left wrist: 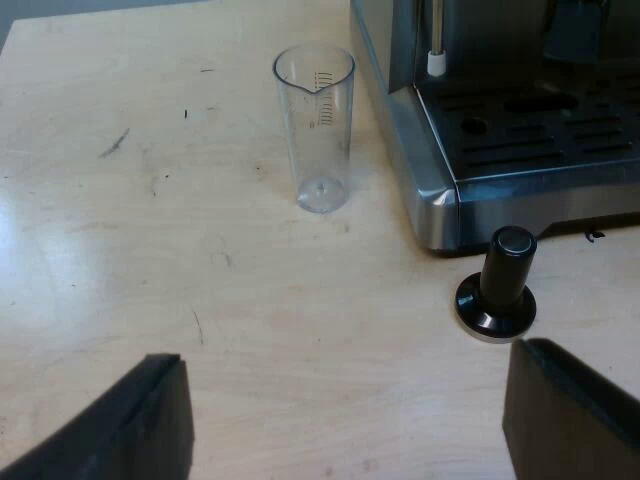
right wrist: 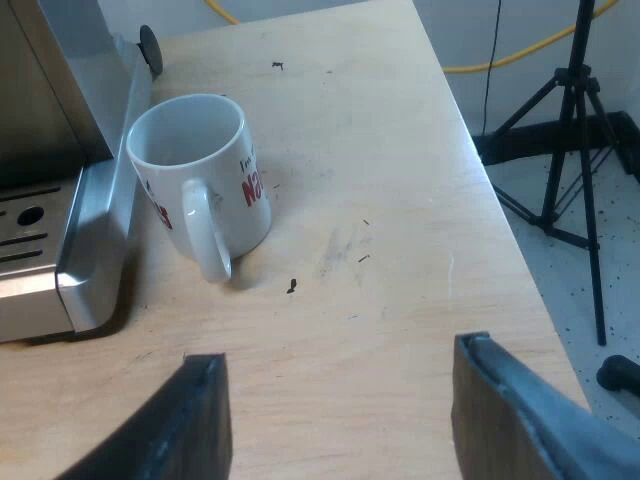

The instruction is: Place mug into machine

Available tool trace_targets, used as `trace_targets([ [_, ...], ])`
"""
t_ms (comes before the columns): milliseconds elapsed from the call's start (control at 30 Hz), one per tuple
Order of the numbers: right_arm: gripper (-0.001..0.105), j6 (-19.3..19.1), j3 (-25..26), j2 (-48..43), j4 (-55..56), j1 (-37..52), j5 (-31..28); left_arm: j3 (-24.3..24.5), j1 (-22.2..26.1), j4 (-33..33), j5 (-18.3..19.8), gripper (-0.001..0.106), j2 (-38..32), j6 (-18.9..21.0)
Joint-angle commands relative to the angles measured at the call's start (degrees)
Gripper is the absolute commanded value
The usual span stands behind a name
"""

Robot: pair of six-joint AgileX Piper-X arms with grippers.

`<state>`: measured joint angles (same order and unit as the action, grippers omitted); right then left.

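Note:
A white mug with red lettering stands upright on the wooden table beside the espresso machine's drip-tray corner, handle toward my right gripper. That gripper is open, a short way back from the mug, holding nothing. The left wrist view has the machine's grated drip tray and steam wand tip. My left gripper is open over bare table, apart from everything.
A clear measuring glass stands upright next to the machine. A tamper with a black knob sits at the machine's corner. The table's edge drops to a floor with a tripod and a yellow cable.

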<state>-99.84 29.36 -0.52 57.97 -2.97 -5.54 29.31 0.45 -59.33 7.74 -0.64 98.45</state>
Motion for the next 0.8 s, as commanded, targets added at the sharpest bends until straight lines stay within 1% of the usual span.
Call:
trace_targets([
  [33, 0.051, -0.22, 0.13, -2.49, -0.24, 0.14, 0.27, 0.28, -0.07, 0.89, 0.63, 0.066, -7.98, 0.27],
  [333, 0.051, -0.22, 0.13, -2.49, -0.24, 0.14, 0.44, 0.28, -0.07, 0.89, 1.05, 0.066, -7.98, 0.27],
  [400, 0.051, -1.29, 0.13, -2.49, -0.24, 0.14, 0.87, 0.28, -0.07, 0.89, 1.76, 0.066, -7.86, 0.27],
  [467, 0.051, -2.42, 0.61, -2.2, 0.08, 0.14, 1.74, 0.41, -0.07, 0.89, 3.04, 0.066, -7.54, 0.27],
  [500, 0.051, -2.43, 1.26, -1.93, 0.37, 0.14, 1.93, 0.7, -0.07, 0.89, 4.39, 0.067, -7.15, 0.27],
  [533, 0.051, -2.42, 1.57, -1.74, 0.56, 0.14, 1.99, 0.92, -0.07, 0.89, 4.92, 0.068, -6.94, 0.27],
  [600, 0.051, -2.42, 3.9, -0.35, 1.67, 0.14, 1.98, 2.42, -0.07, 0.89, 7.38, 0.073, -5.65, 0.81],
  [633, 0.051, -2.42, 4.57, -0.04, 1.91, 0.14, 1.98, 2.71, -0.07, 0.89, 7.71, 0.074, -5.23, 0.81],
  [700, 0.051, -2.82, 7.08, 1.83, 2.76, 0.14, 1.98, 4.48, -0.07, 1.14, 8.14, 0.075, -3.56, 2.61],
  [733, 0.051, -3.03, 7.75, 2.59, 3.08, 0.14, 1.98, 5.05, -0.07, 1.31, 8.93, 0.075, -3.07, 2.82],
  [800, 0.051, -3.67, 10.4, 5.02, 3.89, 0.14, 3.37, 6.23, -0.07, 2.71, 12.38, 0.075, -1.12, 3.52],
])
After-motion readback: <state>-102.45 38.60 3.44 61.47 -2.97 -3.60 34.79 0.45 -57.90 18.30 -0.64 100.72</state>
